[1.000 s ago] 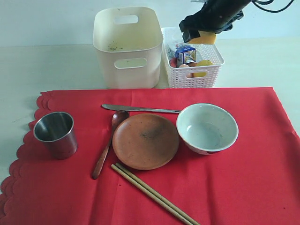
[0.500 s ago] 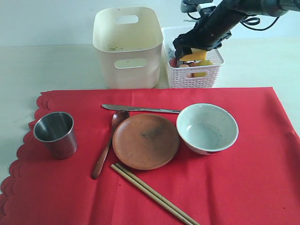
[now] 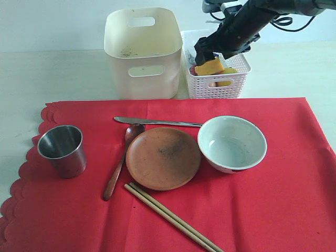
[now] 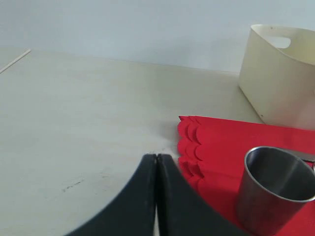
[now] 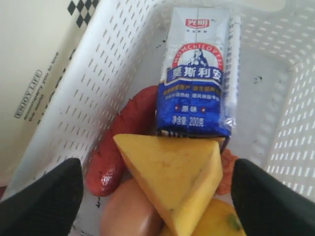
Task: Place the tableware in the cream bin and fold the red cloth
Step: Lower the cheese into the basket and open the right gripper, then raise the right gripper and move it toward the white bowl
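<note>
On the red cloth (image 3: 273,210) sit the steel cup (image 3: 62,149), brown plate (image 3: 163,158), white bowl (image 3: 232,143), spoon (image 3: 119,168), knife (image 3: 157,122) and chopsticks (image 3: 173,218); cream bin (image 3: 143,52) stands behind on the surface (image 3: 52,73). Left pincer (image 4: 156,162) pressed together near the steel cup. Right pincer (image 5: 157,189) spread apart over the cheese wedge (image 5: 170,167) in the white basket (image 3: 218,89).

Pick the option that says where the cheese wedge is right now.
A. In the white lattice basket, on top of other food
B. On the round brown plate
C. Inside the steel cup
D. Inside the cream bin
A: the cheese wedge rests on the other food inside the white lattice basket, with one edge against the milk carton.
</note>
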Action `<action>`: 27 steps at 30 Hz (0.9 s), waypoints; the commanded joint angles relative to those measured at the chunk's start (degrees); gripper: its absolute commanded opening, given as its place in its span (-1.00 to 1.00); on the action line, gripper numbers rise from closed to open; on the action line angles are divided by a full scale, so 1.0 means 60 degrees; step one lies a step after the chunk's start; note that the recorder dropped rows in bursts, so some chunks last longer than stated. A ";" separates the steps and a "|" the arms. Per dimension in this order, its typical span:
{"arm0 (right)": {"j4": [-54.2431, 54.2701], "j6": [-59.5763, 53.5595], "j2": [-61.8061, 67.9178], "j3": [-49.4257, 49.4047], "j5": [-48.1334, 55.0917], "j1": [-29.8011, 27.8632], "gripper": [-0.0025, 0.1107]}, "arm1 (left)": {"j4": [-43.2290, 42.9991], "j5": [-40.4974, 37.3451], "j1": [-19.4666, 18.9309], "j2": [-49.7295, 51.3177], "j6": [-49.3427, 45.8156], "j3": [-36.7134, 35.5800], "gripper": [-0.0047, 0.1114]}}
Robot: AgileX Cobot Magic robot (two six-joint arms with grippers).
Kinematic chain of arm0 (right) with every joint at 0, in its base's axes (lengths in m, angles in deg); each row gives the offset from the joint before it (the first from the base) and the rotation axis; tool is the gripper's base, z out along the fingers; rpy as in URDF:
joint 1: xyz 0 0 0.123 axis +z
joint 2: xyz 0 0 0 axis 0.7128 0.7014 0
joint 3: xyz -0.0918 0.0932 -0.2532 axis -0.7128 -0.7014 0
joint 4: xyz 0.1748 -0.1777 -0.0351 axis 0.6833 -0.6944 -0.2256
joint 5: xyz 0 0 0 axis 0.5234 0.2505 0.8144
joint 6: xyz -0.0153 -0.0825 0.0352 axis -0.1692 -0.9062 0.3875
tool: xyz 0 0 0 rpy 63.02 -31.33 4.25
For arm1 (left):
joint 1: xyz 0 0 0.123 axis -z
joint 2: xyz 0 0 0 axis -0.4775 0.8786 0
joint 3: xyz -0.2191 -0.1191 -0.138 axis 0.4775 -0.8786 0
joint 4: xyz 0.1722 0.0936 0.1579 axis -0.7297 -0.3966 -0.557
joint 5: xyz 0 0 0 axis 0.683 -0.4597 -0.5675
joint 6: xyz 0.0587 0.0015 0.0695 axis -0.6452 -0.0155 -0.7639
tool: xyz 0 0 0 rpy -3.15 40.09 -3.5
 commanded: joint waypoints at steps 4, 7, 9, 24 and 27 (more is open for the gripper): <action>-0.0145 -0.0083 -0.0765 0.0017 0.0304 -0.0043 0.43 | 0.0005 0.0038 0.0059 -0.0059 0.0028 -0.0024 -0.90; -0.0145 -0.0060 -0.1046 0.0017 0.0486 -0.0043 0.43 | 0.0005 0.0038 0.0059 -0.0059 0.0028 -0.0024 -0.90; -0.0145 0.0086 -0.1243 0.0017 0.0704 -0.0043 0.43 | 0.0005 0.0038 0.0059 -0.0059 0.0028 -0.0024 -0.90; -0.1134 0.1242 -0.2565 0.0017 0.2559 -0.0043 0.43 | 0.0005 0.0038 0.0059 -0.0059 0.0028 -0.0024 -0.90; -0.1322 0.1427 -0.2838 0.0017 0.2977 -0.0043 0.43 | 0.0005 0.0038 0.0059 -0.0059 0.0028 -0.0024 -0.90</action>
